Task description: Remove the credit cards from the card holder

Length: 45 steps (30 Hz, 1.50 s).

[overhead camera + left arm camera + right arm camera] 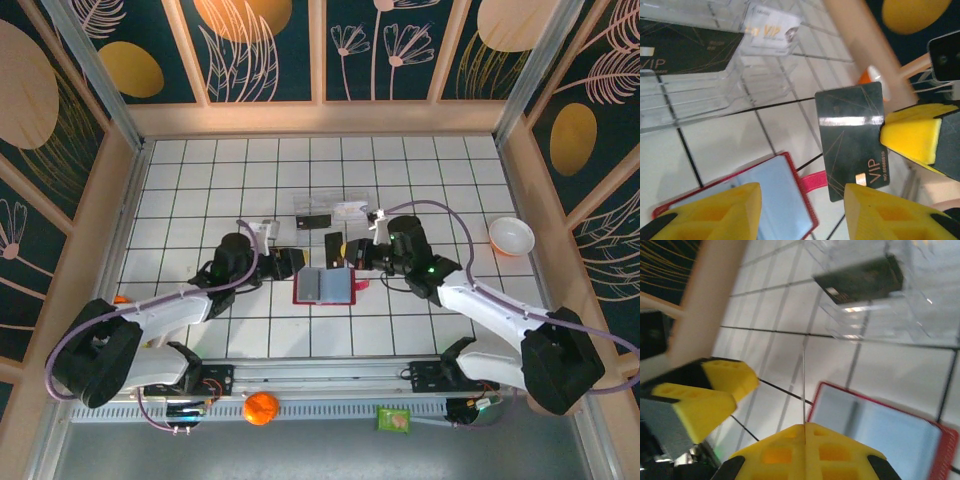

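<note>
The black rectangular credit card (850, 135), with a silver stripe and gold "VIP" lettering, is held just beyond the red folding card holder (755, 200). The holder lies open on the white tiled table (730, 145), its light-blue inside facing up. The right gripper (805, 429) is clamped on the card's edge. The left gripper (802, 200) has its yellow fingers apart beside the card. Further back, a clear plastic tray (700, 95) holds a second black "VIP" card (685, 50) and a pale "VIP" card (772, 30).
</note>
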Motion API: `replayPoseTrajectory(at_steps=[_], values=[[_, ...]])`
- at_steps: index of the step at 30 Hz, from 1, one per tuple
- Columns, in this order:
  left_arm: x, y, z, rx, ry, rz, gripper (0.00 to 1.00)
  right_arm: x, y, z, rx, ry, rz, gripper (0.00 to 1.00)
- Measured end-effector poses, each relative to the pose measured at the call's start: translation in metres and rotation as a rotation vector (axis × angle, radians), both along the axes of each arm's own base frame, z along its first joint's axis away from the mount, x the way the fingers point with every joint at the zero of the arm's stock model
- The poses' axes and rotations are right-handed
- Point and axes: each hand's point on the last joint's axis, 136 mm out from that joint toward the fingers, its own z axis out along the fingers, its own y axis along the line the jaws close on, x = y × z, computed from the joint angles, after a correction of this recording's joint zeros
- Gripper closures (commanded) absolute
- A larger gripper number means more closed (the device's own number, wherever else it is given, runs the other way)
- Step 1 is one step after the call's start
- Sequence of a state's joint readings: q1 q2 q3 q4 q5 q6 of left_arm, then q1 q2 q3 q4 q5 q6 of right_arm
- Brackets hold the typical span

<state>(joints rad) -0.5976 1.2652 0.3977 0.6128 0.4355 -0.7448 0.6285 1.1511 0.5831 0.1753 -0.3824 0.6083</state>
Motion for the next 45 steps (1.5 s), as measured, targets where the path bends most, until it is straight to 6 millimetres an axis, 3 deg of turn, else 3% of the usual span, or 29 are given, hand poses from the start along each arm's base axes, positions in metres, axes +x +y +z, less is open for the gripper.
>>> replayPoseTrajectory(at_steps=[5,9,15,26,31,41,45], values=[[-0.012,-0.008,0.032,-0.175,-0.054,-0.079,0.45,-0.005,0.011,0.026,0.142,-0.065,0.057,1.00],[-0.012,-0.002,0.061,-0.290,-0.117,-0.100,0.44,-0.007,0.017,0.048,0.224,-0.114,0.091,1.00],[-0.019,-0.004,0.081,-0.375,-0.153,-0.154,0.46,-0.012,0.021,0.066,0.310,-0.146,0.122,1.00],[-0.024,-0.006,0.087,-0.414,-0.146,-0.187,0.63,-0.018,0.031,0.082,0.385,-0.170,0.164,1.00],[-0.025,-0.006,0.090,-0.430,-0.141,-0.194,0.74,-0.019,0.035,0.079,0.385,-0.163,0.174,1.00],[-0.025,-0.007,0.085,-0.417,-0.116,-0.197,0.86,-0.020,0.040,0.070,0.372,-0.143,0.178,1.00],[-0.024,-0.007,0.082,-0.404,-0.110,-0.195,1.00,-0.019,0.040,0.069,0.367,-0.147,0.176,1.00]])
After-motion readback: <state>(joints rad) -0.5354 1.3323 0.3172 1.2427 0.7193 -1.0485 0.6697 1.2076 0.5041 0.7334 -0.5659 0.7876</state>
